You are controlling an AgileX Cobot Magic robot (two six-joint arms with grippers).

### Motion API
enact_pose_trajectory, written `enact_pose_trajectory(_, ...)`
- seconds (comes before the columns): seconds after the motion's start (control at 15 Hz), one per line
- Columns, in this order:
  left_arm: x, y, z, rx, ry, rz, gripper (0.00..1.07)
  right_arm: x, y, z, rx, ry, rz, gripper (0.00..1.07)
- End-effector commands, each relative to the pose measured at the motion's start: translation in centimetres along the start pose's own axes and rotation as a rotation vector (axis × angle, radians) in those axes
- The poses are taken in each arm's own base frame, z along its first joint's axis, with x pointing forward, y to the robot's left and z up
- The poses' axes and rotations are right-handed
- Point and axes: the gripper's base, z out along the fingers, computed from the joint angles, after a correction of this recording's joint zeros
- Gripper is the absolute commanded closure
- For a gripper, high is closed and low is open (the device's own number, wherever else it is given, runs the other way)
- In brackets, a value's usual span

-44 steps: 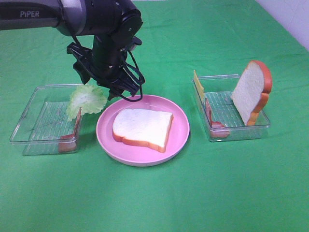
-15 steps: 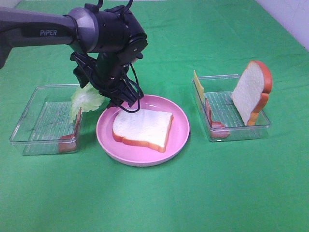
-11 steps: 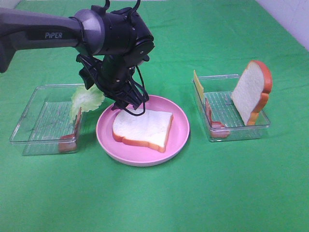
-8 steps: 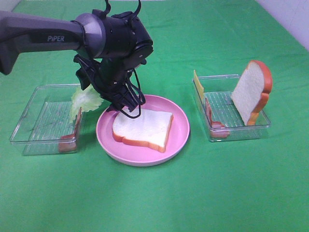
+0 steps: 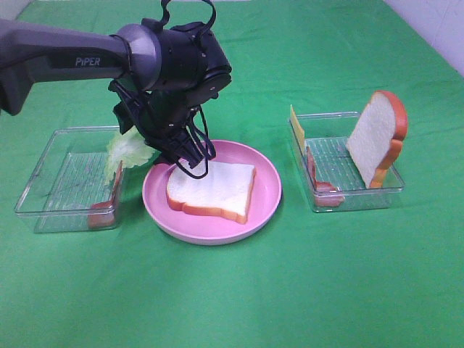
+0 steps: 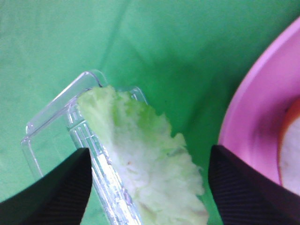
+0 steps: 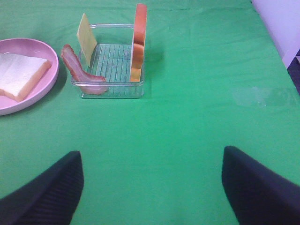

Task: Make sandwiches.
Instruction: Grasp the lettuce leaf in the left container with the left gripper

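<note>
A white bread slice [image 5: 210,190] with an orange-brown crust lies flat on the pink plate [image 5: 264,206]. Pale green lettuce [image 5: 129,150] leans upright on the right end of the left clear tray [image 5: 43,174]. My left gripper [image 5: 156,141] hangs over that tray end and the plate's back-left rim. In the left wrist view its open fingers [image 6: 51,187] stand on either side of the lettuce [image 6: 140,154], with gaps on both sides. The right gripper [image 7: 150,187] is open over bare cloth, holding nothing, and is out of the exterior view.
The left tray also holds a bacon strip [image 5: 109,204]. The right clear tray [image 5: 355,196] holds a yellow cheese slice [image 5: 297,127], a bacon strip [image 5: 316,177] and an upright bread slice [image 5: 377,138]. Green cloth covers the table.
My left arm has swung slightly over the plate's back-left rim and its jaws have stayed about as wide open. The plate and its bread have slid slightly left. The lettuce stays leaning on the tray.
</note>
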Motion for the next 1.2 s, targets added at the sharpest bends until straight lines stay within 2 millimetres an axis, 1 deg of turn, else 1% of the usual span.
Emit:
enact_pose_trajectory(0.07,0.0,0.0,-0.2,-0.02,0.001,-0.003,0.53,0.0,0.0,-0.2,0.008,-0.023,-0.009,0.31)
enact_pose_trajectory(0.27,0.0,0.0,-0.2,-0.02,0.001,-0.003,0.68,0.0,0.0,-0.2,0.008,-0.023,-0.009,0.31)
enact_pose_trajectory(0.33,0.0,0.0,-0.2,-0.02,0.001,-0.003,0.7,0.0,0.0,-0.2,0.008,-0.023,-0.009,0.31)
enact_pose_trajectory(0.47,0.0,0.0,-0.3,-0.021,0.001,-0.004,0.79,0.0,0.0,-0.2,0.008,-0.023,-0.009,0.31)
enact_pose_trajectory(0.67,0.1,0.1,-0.4,-0.023,0.005,-0.005,0.88,0.0,0.0,-0.2,0.008,-0.023,-0.009,0.31)
enact_pose_trajectory(0.73,0.1,0.1,-0.4,-0.023,0.005,-0.005,0.97,0.0,0.0,-0.2,0.008,-0.023,-0.009,0.31)
enact_pose_trajectory(0.87,0.1,0.1,-0.4,-0.023,0.005,-0.005,1.07,0.0,0.0,-0.2,0.008,-0.023,-0.009,0.31)
enact_pose_trajectory(1.07,0.0,0.4,-0.7,-0.02,-0.003,-0.011,1.07,0.0,0.0,-0.2,0.008,-0.023,-0.009,0.31)
enact_pose_trajectory(1.2,-0.2,1.0,-1.8,-0.016,-0.031,-0.026,1.07,0.0,0.0,-0.2,0.008,-0.023,-0.009,0.31)
